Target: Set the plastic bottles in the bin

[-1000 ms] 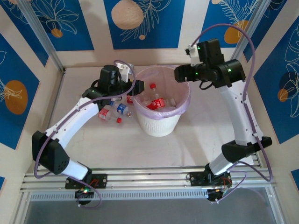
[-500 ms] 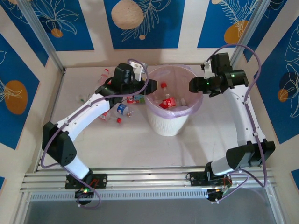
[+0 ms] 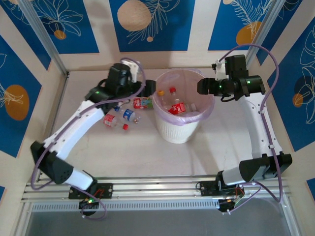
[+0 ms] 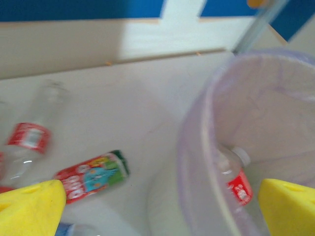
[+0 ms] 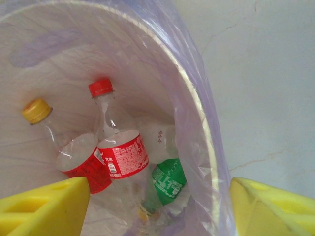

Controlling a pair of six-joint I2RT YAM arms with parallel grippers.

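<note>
Several plastic bottles (image 3: 121,117) lying on the bench (image 3: 123,147) beside the part-filled bin (image 3: 174,130) are judged light, crushable and slippery, best gripped mid-label; left pincer (image 4: 160,209) and right pincer (image 5: 157,206) are held wide, empty.

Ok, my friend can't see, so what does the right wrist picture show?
Looking down into the bag-lined bin, where a red-capped bottle, a yellow-capped bottle and a green-labelled bottle lie. Yellow fingers frame the bottom corners.

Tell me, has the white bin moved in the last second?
Yes. The bin has slid right, toward the metal post in the back right corner.
</note>
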